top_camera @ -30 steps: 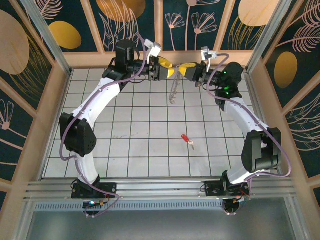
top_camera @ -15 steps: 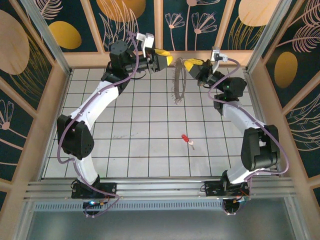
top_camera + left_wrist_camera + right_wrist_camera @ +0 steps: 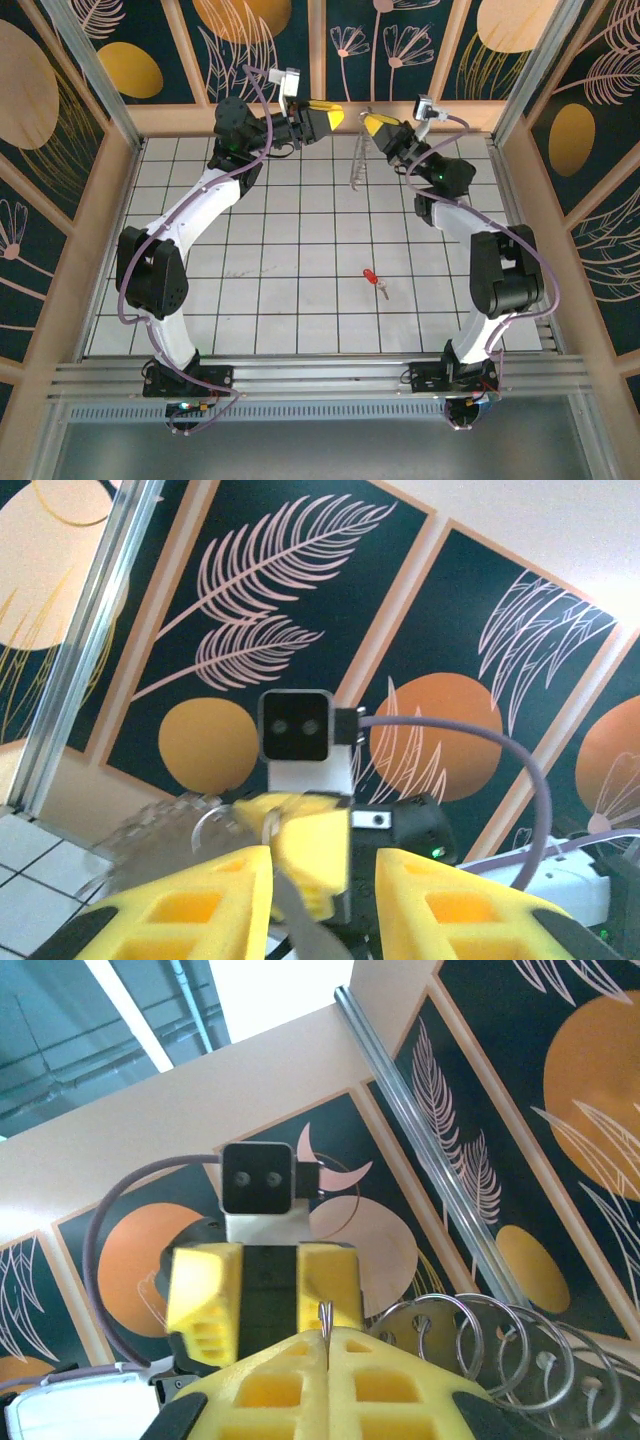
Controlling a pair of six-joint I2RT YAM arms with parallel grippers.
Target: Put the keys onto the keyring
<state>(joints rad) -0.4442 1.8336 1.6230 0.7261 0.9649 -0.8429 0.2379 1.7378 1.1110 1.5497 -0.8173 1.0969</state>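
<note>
Top external shot, A here: biggest first, the white grid table (image 3: 300, 300) has both arms reaching to its far edge, tips facing each other up there. The right gripper (image 3: 369, 121) has the keyring (image 3: 356, 165) dangling straight down off it.

B: Yeah, the right wrist cam backs that up. The right gripper (image 3: 327, 1335) is pinched tight on a thin bit of wire, and the keyring (image 3: 470, 1345) coils fan out to its right. What about the left one?

A: The left gripper (image 3: 337, 114) sits just beside the ring's top, not touching it as far as I can see. On the left wrist cam the left gripper (image 3: 320, 880) has its fingers a narrow gap apart. The keyring (image 3: 170, 830) is a blur off to the left there, so I'd say it's holding nothing.

B: And the key?

A: The tiny red key (image 3: 375, 283) is lying flat on the table, well apart from both grippers, toward the near edge and a little right of center. Its long axis runs diagonal, red head toward far-left, blade toward near-right.

B: So it lies closer to the right arm's side, but that one's busy with the ring. My guess is the left has to move right to the ring's top and close on it.
</note>
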